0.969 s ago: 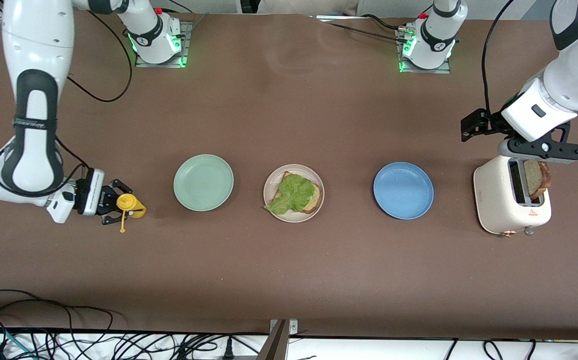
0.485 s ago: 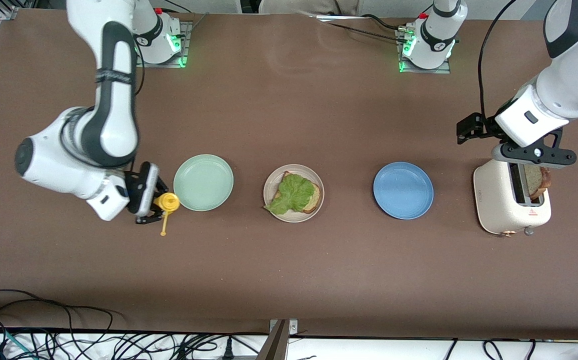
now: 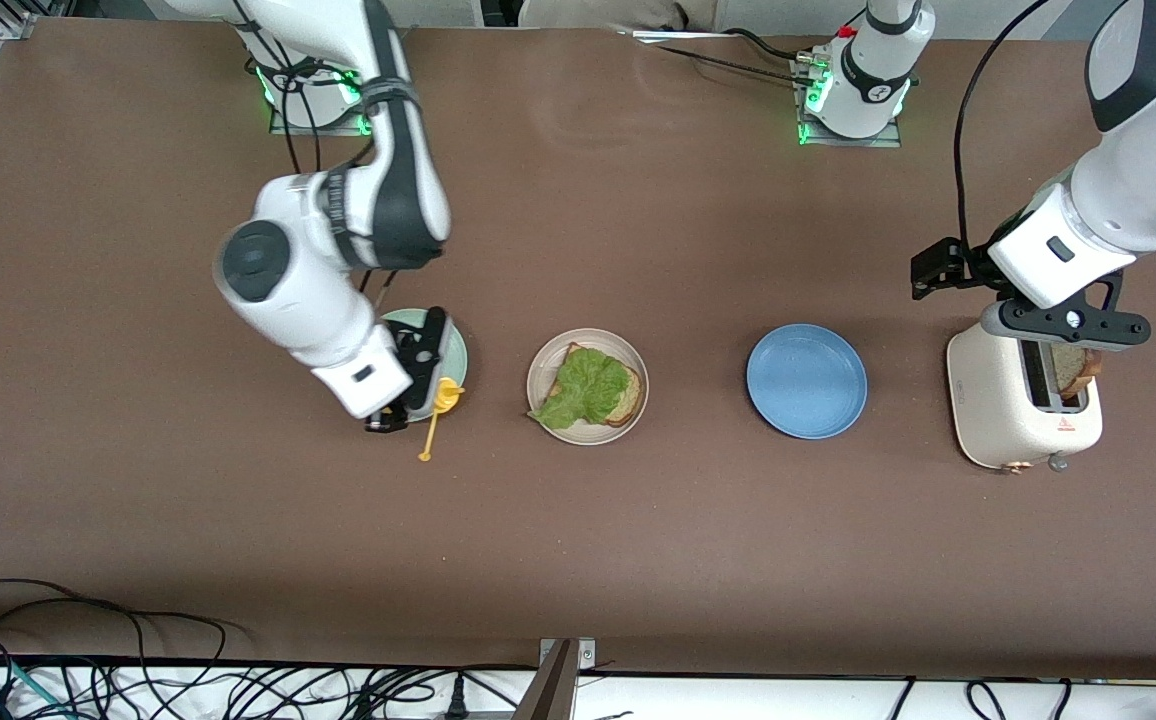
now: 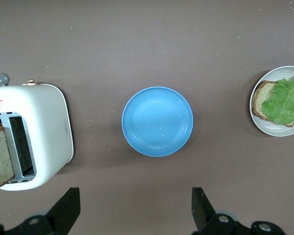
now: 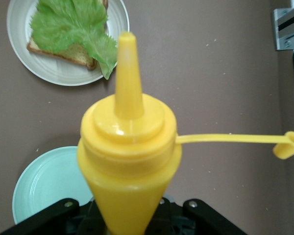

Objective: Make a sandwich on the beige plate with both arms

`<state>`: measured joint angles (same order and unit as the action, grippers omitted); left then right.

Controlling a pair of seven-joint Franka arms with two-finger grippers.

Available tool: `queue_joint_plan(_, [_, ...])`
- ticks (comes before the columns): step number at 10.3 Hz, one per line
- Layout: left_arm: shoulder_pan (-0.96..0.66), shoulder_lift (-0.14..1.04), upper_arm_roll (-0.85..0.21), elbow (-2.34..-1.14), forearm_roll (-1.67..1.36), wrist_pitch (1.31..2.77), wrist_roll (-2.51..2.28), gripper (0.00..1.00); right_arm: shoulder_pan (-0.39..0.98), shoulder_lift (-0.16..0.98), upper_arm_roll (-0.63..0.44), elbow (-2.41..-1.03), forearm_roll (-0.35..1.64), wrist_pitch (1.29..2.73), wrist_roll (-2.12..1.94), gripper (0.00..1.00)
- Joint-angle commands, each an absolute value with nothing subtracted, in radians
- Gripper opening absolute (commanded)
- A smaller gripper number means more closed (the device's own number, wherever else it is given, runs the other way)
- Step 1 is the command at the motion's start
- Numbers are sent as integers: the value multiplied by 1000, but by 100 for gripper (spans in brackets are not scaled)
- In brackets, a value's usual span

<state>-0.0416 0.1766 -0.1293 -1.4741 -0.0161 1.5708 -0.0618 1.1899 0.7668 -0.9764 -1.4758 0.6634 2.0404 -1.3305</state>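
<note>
The beige plate (image 3: 588,386) sits mid-table and everything else lines up on either side of it. On it lies one slice of bread (image 3: 622,393) with a ruffled green lettuce leaf (image 3: 583,388) spread over the top, the leaf's tip hanging over the rim on the side nearer the front camera; there is no second slice on it, so the sandwich is only half built. Toward the right arm's end, beside the beige plate, is the mint-green plate (image 3: 456,352), mostly covered by the right arm. The right gripper (image 3: 416,385) hangs over that plate's edge, its fingers clamped on a yellow squeeze bottle (image 3: 446,394); the bottle's cap is off and dangles on a thin strap (image 3: 429,436), and in the right wrist view the nozzle (image 5: 128,73) points toward the lettuce. Toward the left arm's end, beside the beige plate, is the blue plate (image 3: 806,380), and past that, well apart from the beige plate, a cream toaster (image 3: 1008,410) with a second bread slice (image 3: 1074,368) standing in one slot. The left gripper (image 3: 1062,328) hovers high above the toaster, its fingers (image 4: 68,208) spread wide apart with nothing between them.
</note>
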Motion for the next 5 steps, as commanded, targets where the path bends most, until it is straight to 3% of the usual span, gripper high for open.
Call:
queue_joint_plan(1, [-48,190,-124,-1443,-28,1562,-52,100,1255,847,-993,-1447,502,2066,-1197,0])
queue_joint_plan(5, [-48,190,-124,-1443,-28,1562,-52,100,1302,949,-950,-1387,329,2068,-1077,0])
